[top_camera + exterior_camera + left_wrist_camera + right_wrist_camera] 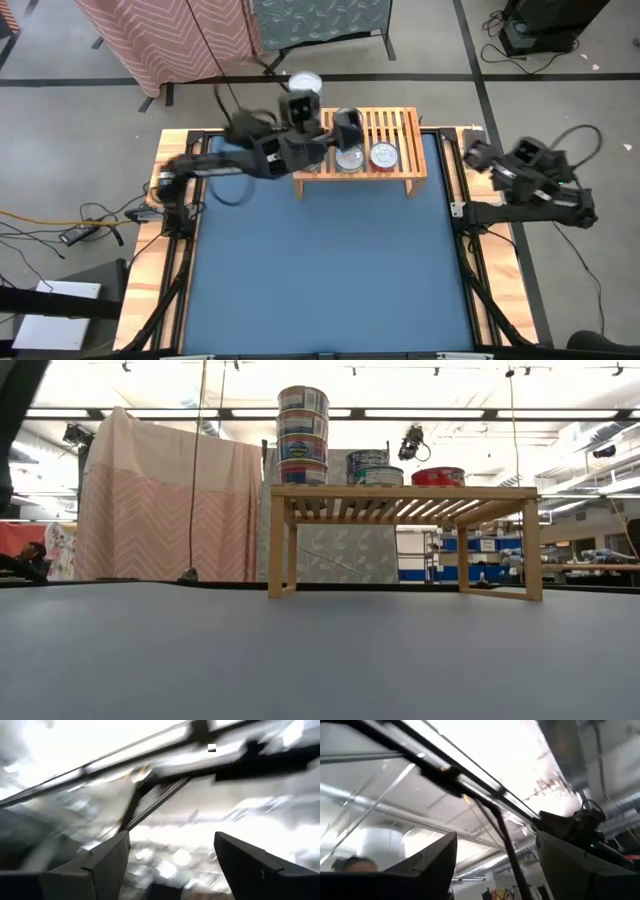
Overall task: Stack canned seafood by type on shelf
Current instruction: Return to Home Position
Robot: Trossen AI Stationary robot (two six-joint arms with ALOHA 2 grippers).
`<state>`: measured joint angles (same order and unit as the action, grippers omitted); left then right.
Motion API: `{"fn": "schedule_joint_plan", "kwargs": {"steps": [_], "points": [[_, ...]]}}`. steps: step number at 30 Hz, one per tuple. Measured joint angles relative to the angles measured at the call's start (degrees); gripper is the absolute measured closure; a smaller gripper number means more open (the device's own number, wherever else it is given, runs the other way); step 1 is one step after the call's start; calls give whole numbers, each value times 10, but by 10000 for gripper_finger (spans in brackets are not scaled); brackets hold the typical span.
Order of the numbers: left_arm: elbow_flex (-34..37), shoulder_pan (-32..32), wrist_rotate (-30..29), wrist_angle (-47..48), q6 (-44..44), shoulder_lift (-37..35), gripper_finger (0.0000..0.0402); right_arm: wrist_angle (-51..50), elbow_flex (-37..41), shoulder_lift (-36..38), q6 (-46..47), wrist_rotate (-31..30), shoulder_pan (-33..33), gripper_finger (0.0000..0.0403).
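Note:
The light-wood shelf stands at the table's far edge. On its left end is a stack of several cans. A two-can stack stands beside it, and a red-labelled can sits right of that, all resting flat on the slats. From above, a silver top and a red-labelled top show. My left arm reaches over the shelf's left part. Its gripper is open, empty and tipped up at the ceiling. My right arm is drawn back past the table's right edge, its gripper open and empty.
The blue table top spreads in front of the shelf. Wooden side rails run along the table's left and right edges. A pink draped screen stands behind the table at the far left.

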<state>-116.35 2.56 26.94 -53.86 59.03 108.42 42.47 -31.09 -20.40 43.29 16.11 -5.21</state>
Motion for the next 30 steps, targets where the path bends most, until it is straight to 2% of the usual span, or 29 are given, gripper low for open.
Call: {"fn": "schedule_joint_plan", "kwargs": {"steps": [3,5,7,10,13,16,20,24,26,30], "points": [[-2,7,-1,201,-122,-72,106,-37,-1,57,-28,17,0,133],[-2,8,-48,368,-218,-117,106,-104,-16,92,-28,23,0,135],[0,6,-137,536,-311,-166,106,-212,-47,120,-29,26,0,136],[0,-11,-307,679,-408,-226,106,-408,-114,142,-58,25,0,135],[0,-42,-414,742,-451,-277,106,-517,-181,140,-113,22,-1,132],[6,-74,-444,791,-482,-317,106,-563,-232,139,-178,49,-2,130],[49,-123,-501,841,-496,-366,106,-663,-280,148,-208,129,-7,131],[136,-173,-583,840,-500,-427,106,-748,-286,163,-213,139,-33,135],[193,-191,-610,837,-499,-457,106,-762,-276,167,-214,139,-47,135],[324,-219,-644,789,-494,-517,106,-758,-250,183,-215,187,-67,135]]}}
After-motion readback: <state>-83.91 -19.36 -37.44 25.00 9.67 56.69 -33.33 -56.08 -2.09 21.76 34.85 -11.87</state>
